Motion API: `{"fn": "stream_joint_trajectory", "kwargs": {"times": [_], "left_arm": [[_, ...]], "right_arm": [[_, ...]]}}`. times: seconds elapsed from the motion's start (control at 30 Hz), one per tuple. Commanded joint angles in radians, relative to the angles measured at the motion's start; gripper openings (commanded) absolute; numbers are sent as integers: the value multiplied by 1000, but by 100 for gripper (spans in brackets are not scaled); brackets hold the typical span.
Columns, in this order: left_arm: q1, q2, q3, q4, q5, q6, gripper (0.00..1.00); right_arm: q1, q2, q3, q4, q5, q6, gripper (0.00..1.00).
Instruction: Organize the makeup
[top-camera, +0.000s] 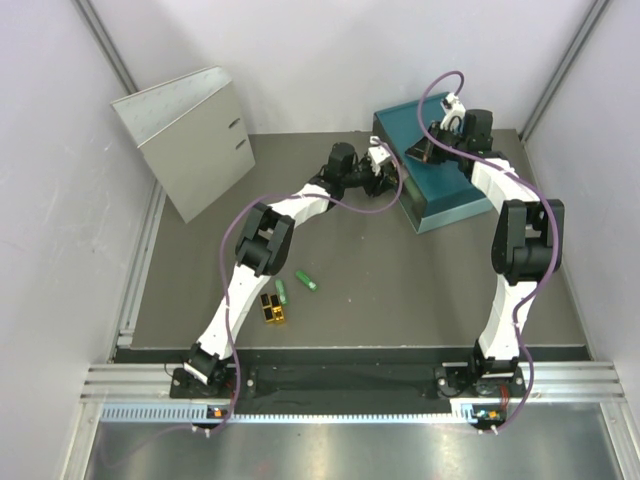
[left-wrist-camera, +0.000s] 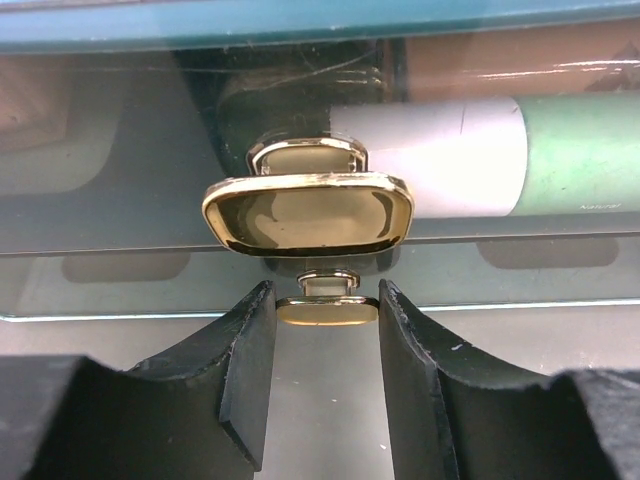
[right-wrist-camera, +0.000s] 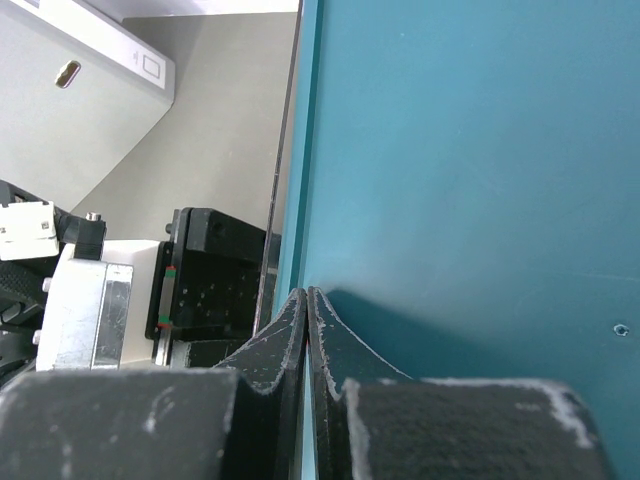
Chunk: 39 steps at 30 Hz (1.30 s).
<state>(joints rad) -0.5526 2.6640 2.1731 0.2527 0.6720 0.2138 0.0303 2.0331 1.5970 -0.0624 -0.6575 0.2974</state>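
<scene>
The teal drawer box (top-camera: 445, 185) stands at the back right. My left gripper (top-camera: 390, 178) is closed on a drawer handle at its front. In the left wrist view the gripper (left-wrist-camera: 322, 305) grips the gold drawer handle (left-wrist-camera: 308, 212). Behind the clear drawer front lies a green tube with a white cap (left-wrist-camera: 480, 155). My right gripper (top-camera: 427, 152) is shut and empty, its tips (right-wrist-camera: 308, 296) pressed on the teal box top (right-wrist-camera: 470, 150) near its front edge. Two green tubes (top-camera: 283, 291) (top-camera: 310, 281) and the gold-and-black block (top-camera: 272, 308) lie on the table near the left arm.
A grey metal box (top-camera: 190, 140) stands tilted at the back left. White walls close in both sides. A metal rail (top-camera: 340, 378) runs along the near edge.
</scene>
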Motion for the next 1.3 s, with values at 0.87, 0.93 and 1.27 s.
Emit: {"fn": "stream_joint_trajectory", "kwargs": {"times": [0.87,0.93,1.27], "left_arm": [[-36,-354,-484,-121,63,113,0],[-38,-375,-507,-121,67,117,0],[-50,-469,-625,-156,41,165,0]], "right_arm": [[0,145,-104,-398,113,-78,0],[2,147,-103,-399,113,-78,0],[0,144,-98,-407,111,-84,0]]}}
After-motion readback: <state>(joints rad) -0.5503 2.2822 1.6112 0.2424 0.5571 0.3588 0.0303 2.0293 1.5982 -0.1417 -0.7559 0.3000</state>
